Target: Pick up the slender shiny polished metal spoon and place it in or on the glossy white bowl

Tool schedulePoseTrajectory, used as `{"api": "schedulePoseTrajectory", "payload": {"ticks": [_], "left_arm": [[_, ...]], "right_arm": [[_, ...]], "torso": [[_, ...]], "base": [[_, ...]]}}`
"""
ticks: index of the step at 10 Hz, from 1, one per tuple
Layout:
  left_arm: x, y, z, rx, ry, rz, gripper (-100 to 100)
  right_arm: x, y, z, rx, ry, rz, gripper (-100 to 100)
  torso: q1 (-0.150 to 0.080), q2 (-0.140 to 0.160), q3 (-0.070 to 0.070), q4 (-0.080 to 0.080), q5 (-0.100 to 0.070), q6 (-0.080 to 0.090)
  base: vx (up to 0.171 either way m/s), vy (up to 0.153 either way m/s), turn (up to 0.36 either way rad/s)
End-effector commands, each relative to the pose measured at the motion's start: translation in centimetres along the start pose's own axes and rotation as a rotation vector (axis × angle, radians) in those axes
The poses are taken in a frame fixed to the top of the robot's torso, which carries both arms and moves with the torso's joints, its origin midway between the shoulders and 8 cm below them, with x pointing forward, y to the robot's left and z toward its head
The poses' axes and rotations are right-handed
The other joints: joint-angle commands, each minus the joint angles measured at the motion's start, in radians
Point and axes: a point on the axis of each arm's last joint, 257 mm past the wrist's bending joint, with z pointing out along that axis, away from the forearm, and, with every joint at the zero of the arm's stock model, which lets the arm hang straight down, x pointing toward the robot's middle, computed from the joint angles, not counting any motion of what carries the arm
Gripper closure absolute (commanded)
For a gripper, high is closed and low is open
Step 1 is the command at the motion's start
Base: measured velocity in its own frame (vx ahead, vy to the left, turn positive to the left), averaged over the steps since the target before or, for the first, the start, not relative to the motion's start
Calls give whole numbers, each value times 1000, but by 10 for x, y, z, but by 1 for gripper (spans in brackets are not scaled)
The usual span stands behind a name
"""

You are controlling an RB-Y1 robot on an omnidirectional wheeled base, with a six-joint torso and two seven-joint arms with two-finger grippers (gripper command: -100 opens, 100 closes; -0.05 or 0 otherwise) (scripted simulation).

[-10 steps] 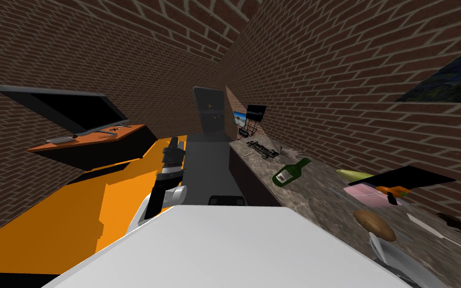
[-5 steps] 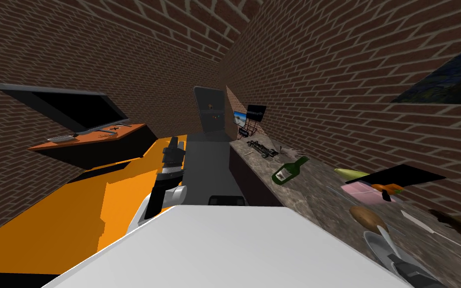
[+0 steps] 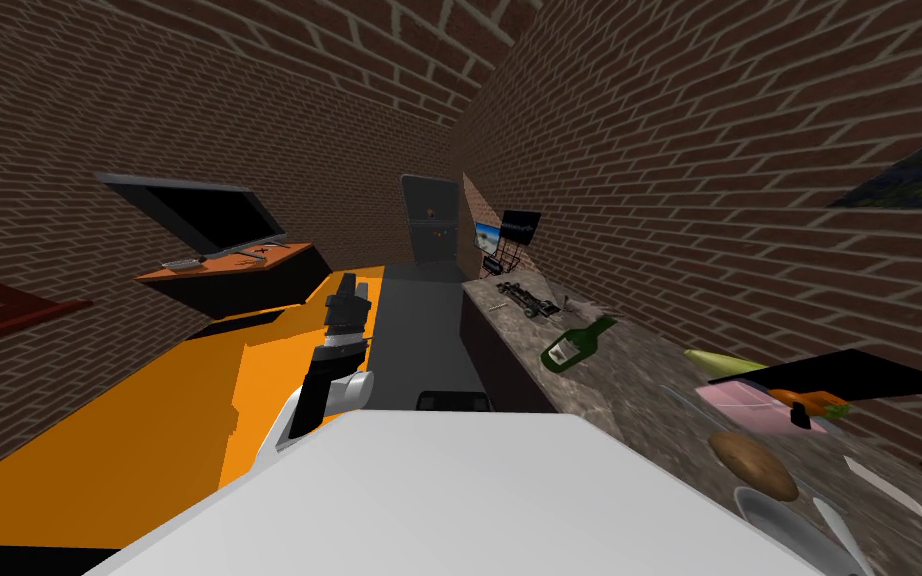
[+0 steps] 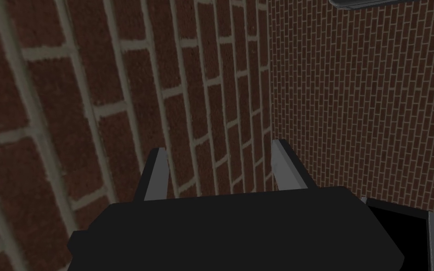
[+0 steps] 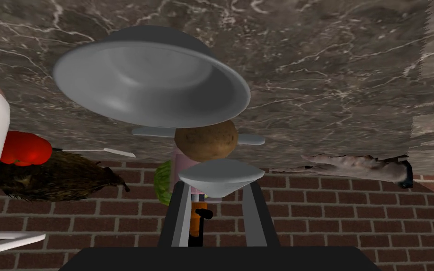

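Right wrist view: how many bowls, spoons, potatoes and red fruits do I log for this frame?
Bowls: 1, the shallow glossy grey bowl on the marble counter.
Spoons: 1, the slender grey spoon, held by the right gripper with its jaws pressed on it.
Potatoes: 1, the brown round potato beyond the spoon.
Red fruits: 1, the red round fruit.
Total: 4.
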Motion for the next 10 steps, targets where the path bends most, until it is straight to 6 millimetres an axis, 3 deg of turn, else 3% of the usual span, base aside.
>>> {"api": "schedulePoseTrajectory", "payload": {"ticks": [1, 4, 5, 6, 10], "left_arm": [[0, 0, 0, 0, 0, 0, 0], [0, 0, 0, 0, 0, 0, 0], [0, 0, 0, 0, 0, 0, 0], [0, 0, 0, 0, 0, 0, 0], [0, 0, 0, 0, 0, 0, 0]], "right_arm": [[9, -14, -8, 44, 28, -6, 100], [22, -31, -19, 98, 67, -16, 100], [19, -27, -15, 84, 58, -14, 100], [19, -28, -16, 89, 59, -15, -100], [19, -28, -16, 89, 59, -16, -100]], "torso": [[0, 0, 0, 0, 0, 0], [0, -1, 0, 0, 0, 0], [0, -1, -1, 0, 0, 0], [2, -2, -1, 0, 0, 0], [5, -4, -2, -1, 1, 0]], "base": [[-51, -69, 153], [-48, -71, 127], [-22, -32, 19], [-4, -7, -3], [0, 0, 0]]}}
